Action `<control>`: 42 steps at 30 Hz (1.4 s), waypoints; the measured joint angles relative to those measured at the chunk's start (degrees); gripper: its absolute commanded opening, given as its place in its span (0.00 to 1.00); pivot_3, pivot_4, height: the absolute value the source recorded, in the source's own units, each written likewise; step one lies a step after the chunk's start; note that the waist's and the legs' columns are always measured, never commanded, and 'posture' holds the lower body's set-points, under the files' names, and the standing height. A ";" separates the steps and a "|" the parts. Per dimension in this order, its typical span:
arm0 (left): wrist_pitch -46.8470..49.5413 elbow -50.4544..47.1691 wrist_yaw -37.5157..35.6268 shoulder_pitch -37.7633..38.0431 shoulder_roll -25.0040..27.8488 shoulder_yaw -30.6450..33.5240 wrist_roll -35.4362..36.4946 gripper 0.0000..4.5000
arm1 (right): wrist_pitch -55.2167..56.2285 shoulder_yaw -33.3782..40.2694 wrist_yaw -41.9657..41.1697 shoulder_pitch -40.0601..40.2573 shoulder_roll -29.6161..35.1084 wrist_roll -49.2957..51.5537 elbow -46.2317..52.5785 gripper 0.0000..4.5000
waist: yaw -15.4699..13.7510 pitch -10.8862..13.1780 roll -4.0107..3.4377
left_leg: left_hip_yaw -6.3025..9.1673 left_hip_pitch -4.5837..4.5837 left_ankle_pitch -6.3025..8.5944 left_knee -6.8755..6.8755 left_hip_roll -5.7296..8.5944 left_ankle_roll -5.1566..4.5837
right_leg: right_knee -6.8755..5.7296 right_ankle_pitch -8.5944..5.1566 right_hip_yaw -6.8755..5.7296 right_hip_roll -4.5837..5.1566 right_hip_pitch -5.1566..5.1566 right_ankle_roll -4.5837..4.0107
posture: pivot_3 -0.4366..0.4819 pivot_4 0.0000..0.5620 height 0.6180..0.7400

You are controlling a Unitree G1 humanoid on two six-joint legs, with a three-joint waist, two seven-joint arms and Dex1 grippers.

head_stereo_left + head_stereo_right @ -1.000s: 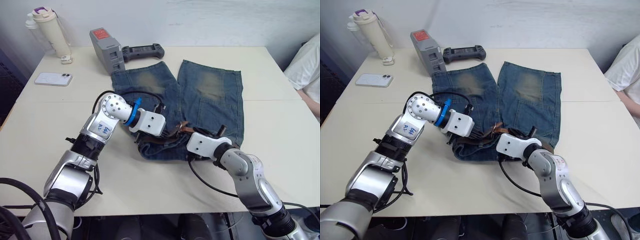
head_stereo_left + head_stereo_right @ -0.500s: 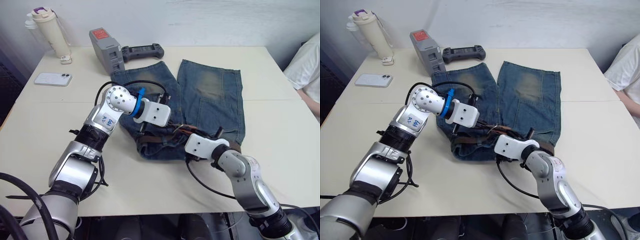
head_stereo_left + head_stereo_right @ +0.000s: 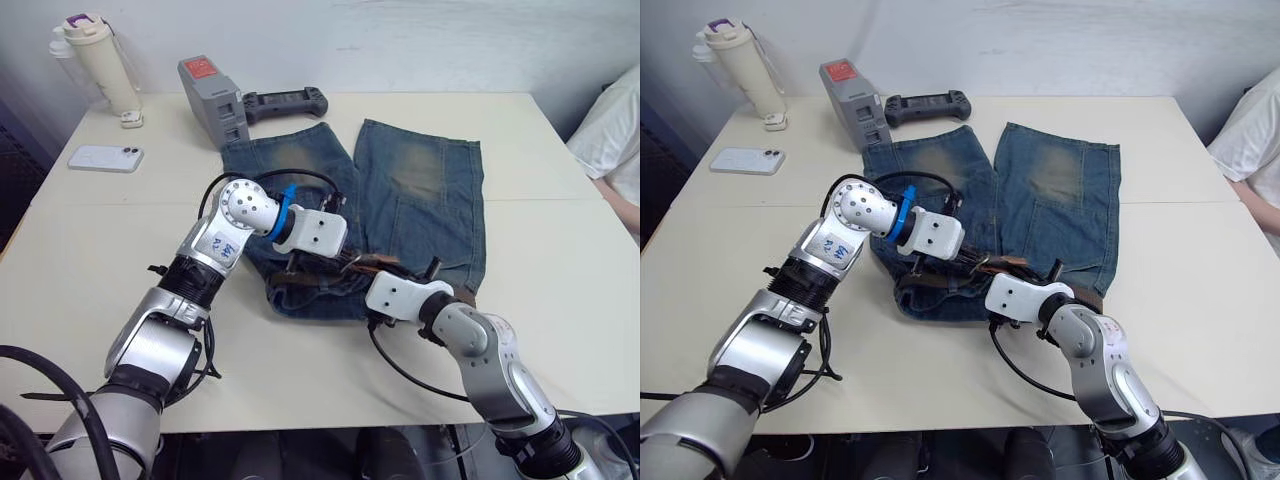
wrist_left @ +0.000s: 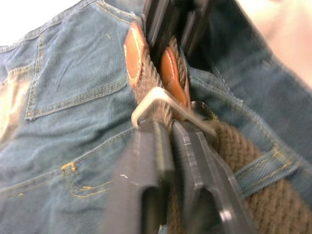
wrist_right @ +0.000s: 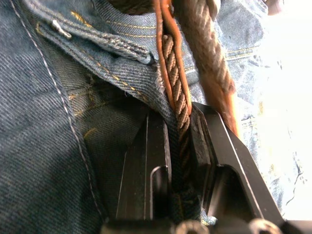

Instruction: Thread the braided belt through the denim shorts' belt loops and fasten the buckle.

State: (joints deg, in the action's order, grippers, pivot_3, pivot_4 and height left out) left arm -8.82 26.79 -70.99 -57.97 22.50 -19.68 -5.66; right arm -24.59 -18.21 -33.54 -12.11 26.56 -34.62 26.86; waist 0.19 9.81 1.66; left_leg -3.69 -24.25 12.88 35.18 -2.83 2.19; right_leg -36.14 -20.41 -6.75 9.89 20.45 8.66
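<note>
**Both grippers closed on the belt at the waistband**

Right gripper [image 5: 179, 141]: jaws nearly closed, pinching the braided belt [image 5: 178, 105] edge-on, right where the weave runs into its tan leather end. It sits at the near edge of the denim shorts [image 3: 420, 205], on the waistband, which faces the robot. A belt loop [image 5: 92, 39] lies flat across the denim just beside the belt.

Left gripper [image 4: 170, 146]: jaws closed down to a narrow gap, clamped on the belt right at the buckle [image 4: 161, 100]. The silver frame sits tilted across the weave, with two tan leather tips poking out past it. Another belt loop crosses the belt close to the fingers [image 4: 146, 165]. The right gripper's dark fingers show just beyond the leather tips, so the two grippers are nearly touching, tip to tip.

From the head views: both grippers meet over the middle of the waistband, left one [image 3: 340, 262] coming in from the robot's left, right one [image 3: 992, 283] from the right. The belt runs along the waistband to either side of them.

Shorts lie flat on the worktop [image 3: 560, 260], legs pointing away from the robot, faded patches up.

Far edge of the worktop: white phone [image 3: 105, 157], grey box with red label [image 3: 213, 100], black handheld controller [image 3: 287, 102], cream bottle [image 3: 100, 62] at the far-left corner.

A person's white sleeve [image 3: 618, 130] is at the right edge.
</note>
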 measured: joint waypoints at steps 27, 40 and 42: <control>35.40 -15.10 -2.08 1.29 9.74 7.62 14.67 1.00 | -3.55 2.63 -7.01 2.38 0.87 6.64 5.05 0.34 | -0.02 0.00 -0.01 | -0.01 0.02 0.00 -0.02 -0.02 0.00 | -0.05 0.00 0.05 -0.01 0.02 0.00 | 0.48 0.27 1.00; 35.37 -16.29 -5.88 2.37 12.50 4.22 14.33 1.00 | -12.19 6.62 -17.66 3.36 9.50 15.15 20.62 0.99 | -0.19 0.01 -0.01 | -0.02 0.02 0.01 -0.01 -0.02 -0.02 | -0.07 0.00 0.07 -0.01 0.01 0.00 | 0.48 0.27 1.00; 35.59 -16.31 -6.55 2.52 12.66 3.77 14.37 1.00 | -13.92 8.56 -19.36 3.78 11.72 17.12 22.33 0.99 | -0.24 0.01 -0.01 | -0.02 0.02 0.02 -0.01 -0.02 -0.04 | -0.07 0.00 0.07 -0.01 0.01 0.00 | 0.48 0.27 1.00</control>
State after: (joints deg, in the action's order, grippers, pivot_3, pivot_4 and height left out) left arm 26.77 10.48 -77.54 -55.45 35.16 -15.91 8.72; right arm -38.51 -9.65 -52.89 -8.32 38.28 -17.50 49.19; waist -0.05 9.82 1.66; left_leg -3.71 -24.23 12.90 35.17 -2.85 2.15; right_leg -36.20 -20.41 -6.67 9.89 20.46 8.66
